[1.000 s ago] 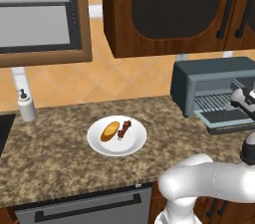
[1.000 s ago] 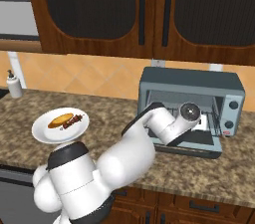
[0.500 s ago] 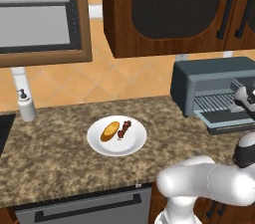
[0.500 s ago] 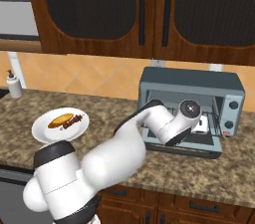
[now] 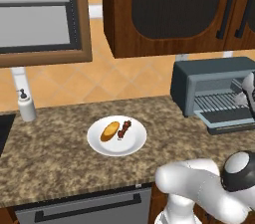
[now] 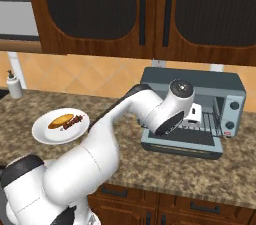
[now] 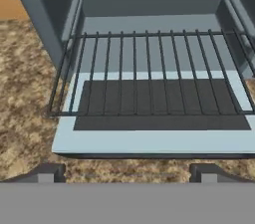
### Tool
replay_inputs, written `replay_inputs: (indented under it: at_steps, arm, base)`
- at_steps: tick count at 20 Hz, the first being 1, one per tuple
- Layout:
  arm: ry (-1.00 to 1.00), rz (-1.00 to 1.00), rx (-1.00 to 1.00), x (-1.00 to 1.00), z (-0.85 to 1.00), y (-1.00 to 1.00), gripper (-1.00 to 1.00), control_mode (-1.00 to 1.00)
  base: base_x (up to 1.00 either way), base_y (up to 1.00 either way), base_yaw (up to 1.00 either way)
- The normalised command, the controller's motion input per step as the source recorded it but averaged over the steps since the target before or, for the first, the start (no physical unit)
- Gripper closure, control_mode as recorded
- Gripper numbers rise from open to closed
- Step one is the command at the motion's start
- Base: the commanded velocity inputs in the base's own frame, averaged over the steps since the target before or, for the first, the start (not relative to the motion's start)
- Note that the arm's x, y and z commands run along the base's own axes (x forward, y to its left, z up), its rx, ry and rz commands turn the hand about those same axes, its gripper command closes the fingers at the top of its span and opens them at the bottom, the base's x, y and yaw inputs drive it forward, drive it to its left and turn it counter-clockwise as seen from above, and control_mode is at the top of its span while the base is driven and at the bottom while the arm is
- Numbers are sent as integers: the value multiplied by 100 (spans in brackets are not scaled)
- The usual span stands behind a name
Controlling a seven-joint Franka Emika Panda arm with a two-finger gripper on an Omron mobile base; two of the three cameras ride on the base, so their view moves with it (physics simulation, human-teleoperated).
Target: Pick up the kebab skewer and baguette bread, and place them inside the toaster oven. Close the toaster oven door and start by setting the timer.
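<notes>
Granite counter point(image 5: 60, 156): toaster oven point(image 7: 149, 68) before open, seemingly empty pincer point(image 7: 127, 172).

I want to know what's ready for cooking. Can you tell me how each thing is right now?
toaster oven: empty inside, wire rack bare.
toaster oven door: dropped open, lying flat.
baguette bread: lying on the white plate.
kebab skewer: lying on that plate, beside the bread.
gripper: open, holding nothing, facing the oven.
upper cabinet doors: shut.
</notes>
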Motion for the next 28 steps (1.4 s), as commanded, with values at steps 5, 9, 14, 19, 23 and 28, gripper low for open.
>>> replay_inputs:
  at_steps: [5, 9, 14, 19, 23, 28]
  arm:
    - [17, 0, 9, -94, 1, 78, -100, -100]
    - [17, 0, 8, -83, 0, 99, -100, -100]
    - [13, 0, 4, -66, 0, 100, -100, -100]
    - [10, 0, 2, -24, 0, 99, -100, -100]
    - [3, -1, 0, -5, 0, 88, -100, -100]
    - [0, -1, 0, 6, 0, 57, -100, -100]
  base:
    - [0, 0, 0]
    - [0, 0, 0]
    - [0, 0, 0]
    - [0, 0, 0]
    - [0, 0, 0]
    - [0, 0, 0]
